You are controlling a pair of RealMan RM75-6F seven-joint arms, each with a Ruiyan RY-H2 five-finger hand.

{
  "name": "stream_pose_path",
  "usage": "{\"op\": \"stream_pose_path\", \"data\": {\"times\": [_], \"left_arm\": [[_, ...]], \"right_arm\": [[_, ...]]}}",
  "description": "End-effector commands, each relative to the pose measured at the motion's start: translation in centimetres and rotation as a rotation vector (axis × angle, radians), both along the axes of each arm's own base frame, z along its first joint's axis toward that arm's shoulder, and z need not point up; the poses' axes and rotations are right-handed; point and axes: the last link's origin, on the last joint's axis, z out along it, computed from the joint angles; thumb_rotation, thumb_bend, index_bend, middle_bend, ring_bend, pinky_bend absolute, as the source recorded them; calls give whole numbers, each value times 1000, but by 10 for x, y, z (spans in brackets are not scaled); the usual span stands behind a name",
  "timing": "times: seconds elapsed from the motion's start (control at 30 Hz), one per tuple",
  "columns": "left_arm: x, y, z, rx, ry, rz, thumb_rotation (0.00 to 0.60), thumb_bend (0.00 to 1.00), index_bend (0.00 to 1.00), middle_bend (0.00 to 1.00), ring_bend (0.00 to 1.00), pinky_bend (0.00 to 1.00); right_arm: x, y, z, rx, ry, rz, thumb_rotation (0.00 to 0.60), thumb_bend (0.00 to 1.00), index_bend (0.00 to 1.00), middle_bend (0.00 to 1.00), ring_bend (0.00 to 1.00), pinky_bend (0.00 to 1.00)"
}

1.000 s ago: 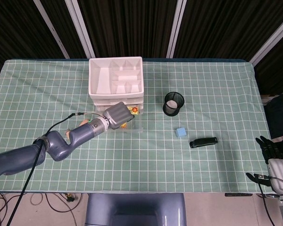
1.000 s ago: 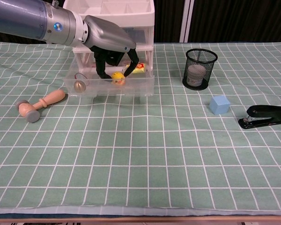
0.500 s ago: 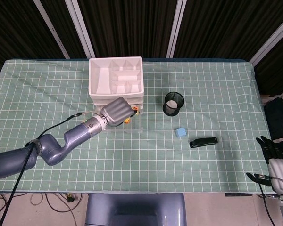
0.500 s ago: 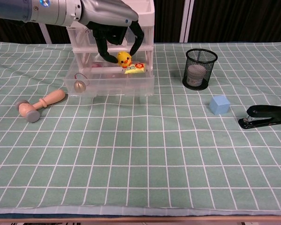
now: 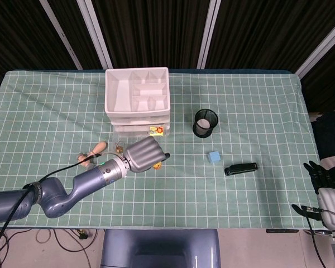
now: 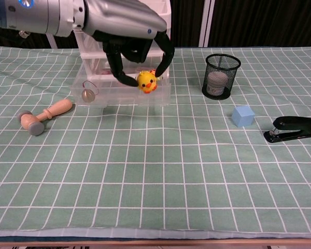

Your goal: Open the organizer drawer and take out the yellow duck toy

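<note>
One slip drops the duck [image 6: 146, 82]: your left hand [image 6: 129, 32] pinches it only at the fingertips above the drawer [image 6: 125, 92]; your right hand [image 5: 322, 181] idles, fingers apart.

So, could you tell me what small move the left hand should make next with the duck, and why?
Probably lower it onto bare cloth just in front of the drawer and let go. The left hand pinches the yellow duck toy in its fingertips, lifted clear of the open drawer. The tablecloth nearer the camera looks free, with the wooden mallet well off to the side.
</note>
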Motion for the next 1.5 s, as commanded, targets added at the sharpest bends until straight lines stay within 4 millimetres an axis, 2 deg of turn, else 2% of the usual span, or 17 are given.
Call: {"op": "stream_pose_path", "data": {"times": [0.03,0.37,0.77,1.03,1.27,1.5], "left_arm": [[-8,-10,-9,-39,45,6,600,348,531,1000,1000,1000],[-41,-31,-46,-144,149,67,600,348,531,1000,1000,1000],[-64,-40,-72,-190,215,92,600,349,527,1000,1000,1000],[-68,-38,-75,-189,245,95,600,337,524,1000,1000,1000],[-66,-36,-74,-177,235,103,600,173,462,1000,1000,1000],[-60,-33,-66,-148,194,111,600,126,392,1000,1000,1000]], "right_arm": [[0,0,0,1,-1,0,600,69,0,0,0,226],[0,-1,0,3,-5,-4,600,68,0,0,0,226],[0,-1,0,3,-6,-6,600,69,0,0,0,226],[0,-1,0,4,-7,-7,600,68,0,0,0,226],[0,-1,0,4,-7,-9,600,69,0,0,0,226],[0,-1,0,4,-7,-8,600,69,0,0,0,226]]}}
